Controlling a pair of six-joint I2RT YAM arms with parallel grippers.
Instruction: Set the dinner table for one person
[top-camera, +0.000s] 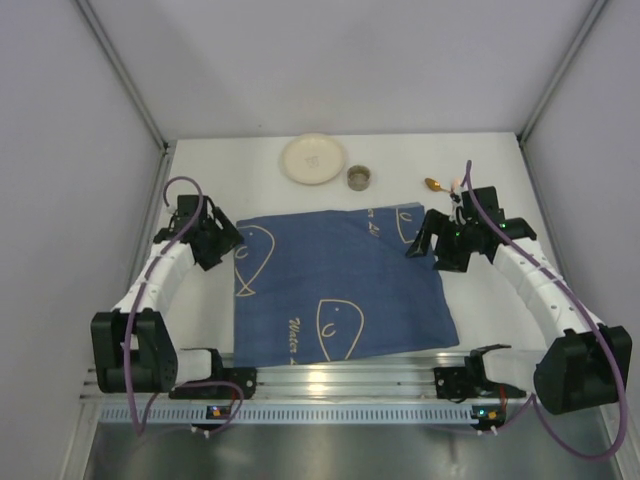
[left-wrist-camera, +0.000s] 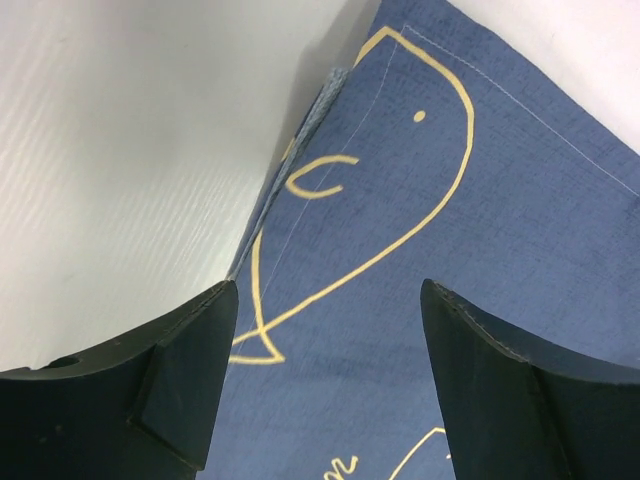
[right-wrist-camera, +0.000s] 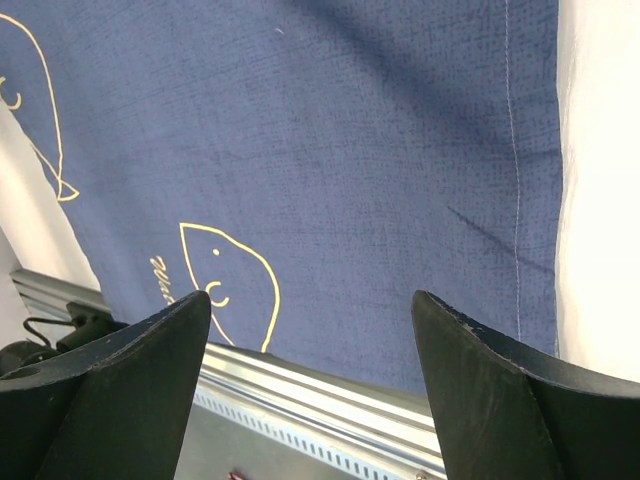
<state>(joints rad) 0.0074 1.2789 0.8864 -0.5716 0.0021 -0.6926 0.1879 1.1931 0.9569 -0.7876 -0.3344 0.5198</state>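
Left claw (left-wrist-camera: 328, 300) hangs spread over the far-left corner of the blue cloth (top-camera: 340, 280), with nothing between its jaws. Right claw (right-wrist-camera: 312, 310) is also spread and empty, above the cloth's far-right part. The white table (top-camera: 490, 170) lies under everything, its ribbed rail (top-camera: 340, 385) along the near edge. Far on it sit a cream plate (top-camera: 313, 158), a small round cup (top-camera: 360, 178) and a spoon (top-camera: 436, 184).

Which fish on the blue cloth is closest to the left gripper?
The fish at the cloth's far left corner, beside the left gripper. The others lie by the near rail and by the right gripper.
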